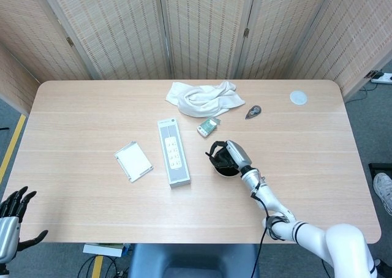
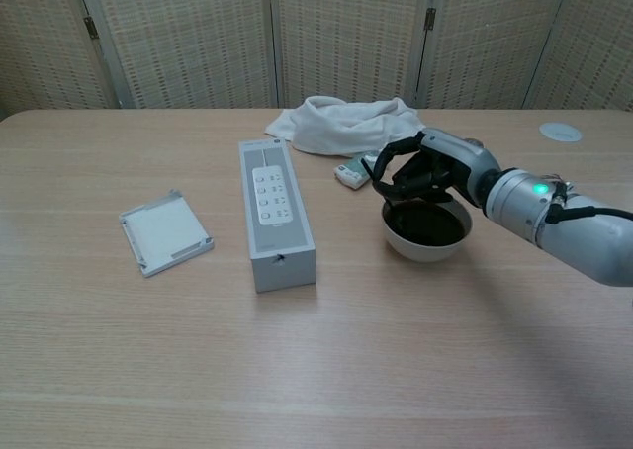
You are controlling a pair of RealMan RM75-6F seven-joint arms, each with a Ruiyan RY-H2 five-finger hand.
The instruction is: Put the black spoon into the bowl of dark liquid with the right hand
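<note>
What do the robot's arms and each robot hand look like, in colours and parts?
The right robot hand has black fingers and a silver-grey back. Its forearm is silver-grey, carries a small green light and a thin black cable. The left robot hand also has black fingers on a grey base.

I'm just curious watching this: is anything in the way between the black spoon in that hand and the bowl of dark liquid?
Nothing visible blocks it. The right hand holds the black spoon with its tip in the bowl; the small packet lies apart, behind it.
</note>
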